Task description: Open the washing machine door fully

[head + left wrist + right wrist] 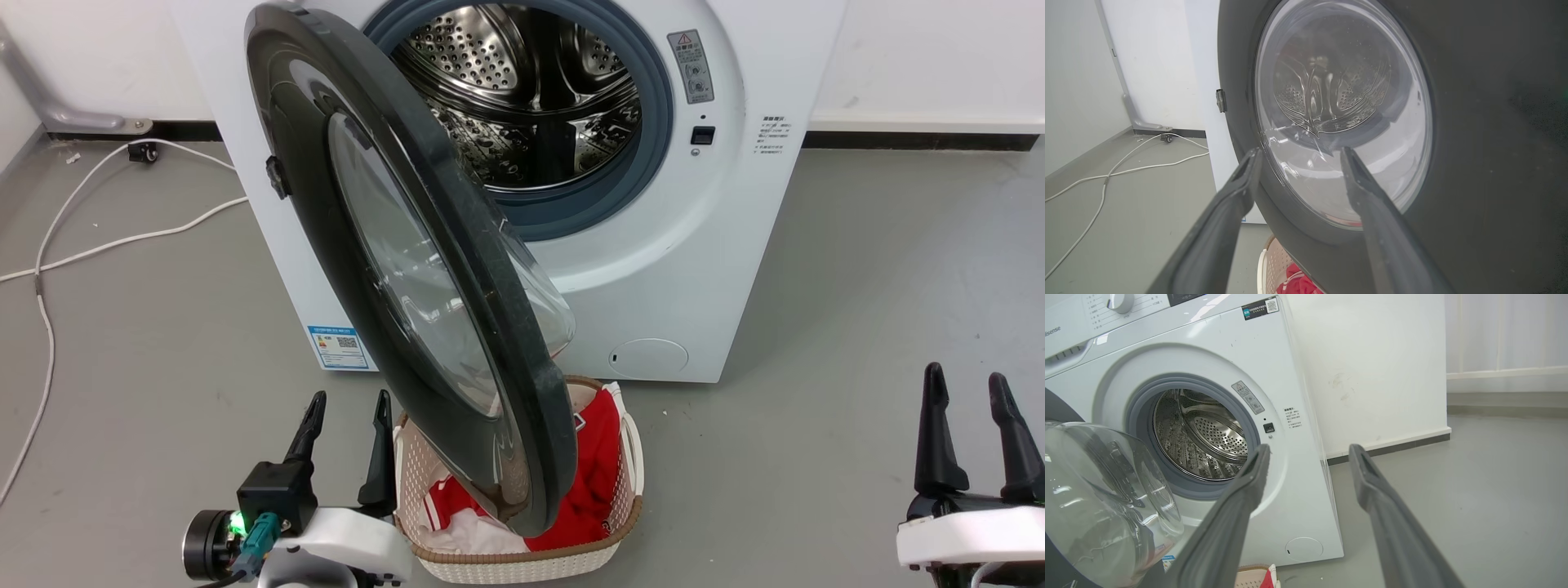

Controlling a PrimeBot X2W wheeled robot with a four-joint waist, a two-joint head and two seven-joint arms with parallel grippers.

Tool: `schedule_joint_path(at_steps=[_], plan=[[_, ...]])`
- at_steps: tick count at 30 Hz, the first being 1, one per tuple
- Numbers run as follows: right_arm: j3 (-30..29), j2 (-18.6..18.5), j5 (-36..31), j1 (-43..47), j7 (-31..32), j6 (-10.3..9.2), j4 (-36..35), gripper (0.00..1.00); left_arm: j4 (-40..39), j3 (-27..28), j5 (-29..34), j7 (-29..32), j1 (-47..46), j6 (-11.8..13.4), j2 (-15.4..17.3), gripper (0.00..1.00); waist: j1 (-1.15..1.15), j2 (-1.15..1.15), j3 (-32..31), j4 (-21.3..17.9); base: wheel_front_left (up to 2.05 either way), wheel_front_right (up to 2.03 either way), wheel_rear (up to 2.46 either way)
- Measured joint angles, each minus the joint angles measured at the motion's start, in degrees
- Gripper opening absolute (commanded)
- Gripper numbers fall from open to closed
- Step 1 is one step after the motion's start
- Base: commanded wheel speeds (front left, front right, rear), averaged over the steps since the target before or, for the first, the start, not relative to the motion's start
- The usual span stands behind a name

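the washing machine door (424, 269) is swung out from the washing machine (694, 245), hinged on the left of the head view and standing roughly edge-on to the camera. its bulging glass window (539, 302) faces back toward the open porthole. the steel drum (531, 90) is in plain sight behind it. the door's lower rim hangs over a beige laundry basket (629, 457) on the floor, with red clothes (588, 482) piled inside.

down at the lower left, the left tool (349, 400) sits just beside the door's outer face and right next to the basket. its two fingers are spread apart with nothing between them. from the left wrist view the tool points straight at the window, one finger over the black rim and one over the glass. whether either tip touches the door, i cannot tell.

over at the lower right, the right tool (965, 374) is well apart from the machine, fingers parted and holding nothing. a white cable (122, 241) trails across the grey floor on the left.
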Motion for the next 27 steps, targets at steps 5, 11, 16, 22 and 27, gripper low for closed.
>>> schedule_joint_path(at_steps=[5, 11, 16, 22, 27], plan=[[0.83, 1.98, -13.33, 3.24, 0.11, 0.00, -6.38, 1.00, 0.04, 0.22, 0.04, 0.00, 0.26, -0.01, 0.00, 1.00, 0.00, 0.00, -0.17, -0.05, 0.00, 0.00, 0.00], [3.22, 2.33, -20.27, 6.58, 1.04, 0.00, -7.99, 1.00, 0.03, 0.40, 0.46, 0.00, 0.77, -0.03, 0.00, 1.00, 0.00, 0.00, -0.32, -0.23, 0.00, 0.00, 0.00], [3.55, 2.43, -21.26, 7.22, 0.97, 0.00, -6.79, 1.00, 0.03, 0.36, 0.62, 0.00, 0.79, -0.12, 0.00, 1.00, 0.00, 0.00, -0.43, -0.36, 0.00, 0.00, 0.00], [3.50, 2.45, -19.98, 7.23, 0.54, 0.00, -4.41, 1.00, 0.14, 0.46, 1.04, 0.00, 0.83, -0.53, 0.00, 1.00, 0.00, 0.00, -0.54, -0.63, 0.00, 0.00, 0.00], [3.50, 2.45, -19.67, 7.15, 0.42, 0.00, -3.81, 1.00, 0.15, 0.60, 1.22, 0.00, 0.83, -0.64, 0.00, 1.00, 0.00, 0.00, -0.53, -0.79, 0.00, 0.00, 0.00]])
